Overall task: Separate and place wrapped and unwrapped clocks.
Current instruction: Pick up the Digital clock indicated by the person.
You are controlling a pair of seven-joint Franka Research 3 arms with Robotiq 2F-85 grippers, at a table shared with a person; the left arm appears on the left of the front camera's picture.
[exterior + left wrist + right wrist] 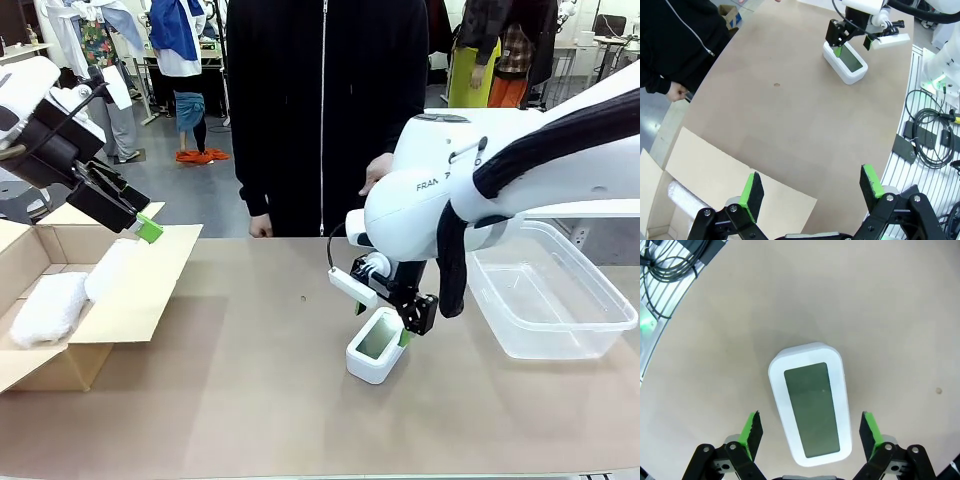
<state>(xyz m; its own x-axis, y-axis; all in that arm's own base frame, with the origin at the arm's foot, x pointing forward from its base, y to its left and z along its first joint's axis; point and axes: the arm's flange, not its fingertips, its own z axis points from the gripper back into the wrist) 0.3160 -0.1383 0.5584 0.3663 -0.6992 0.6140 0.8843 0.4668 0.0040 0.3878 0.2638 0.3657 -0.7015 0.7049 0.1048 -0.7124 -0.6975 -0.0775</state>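
Note:
The bare white clock [377,347] with its grey-green screen lies face up on the table, right of centre. My right gripper [385,322] hangs open just above it, a finger on either side of the clock's [810,407] long edges in the right wrist view, apart from it. Two bubble-wrapped clocks [49,306] [110,268] lie in the cardboard box [150,290] at the left. My left gripper [140,212] is open and holds nothing, raised over the box's inner flap. The left wrist view shows one wrapped bundle [685,199] below its fingers [752,192] and the bare clock [847,60] far off.
A clear plastic tub [560,320] stands at the right edge of the table, beyond my right arm. A person in a black jacket [320,110] stands at the far side, hands near the table edge. Cables [930,130] lie on the slatted rail beside the table.

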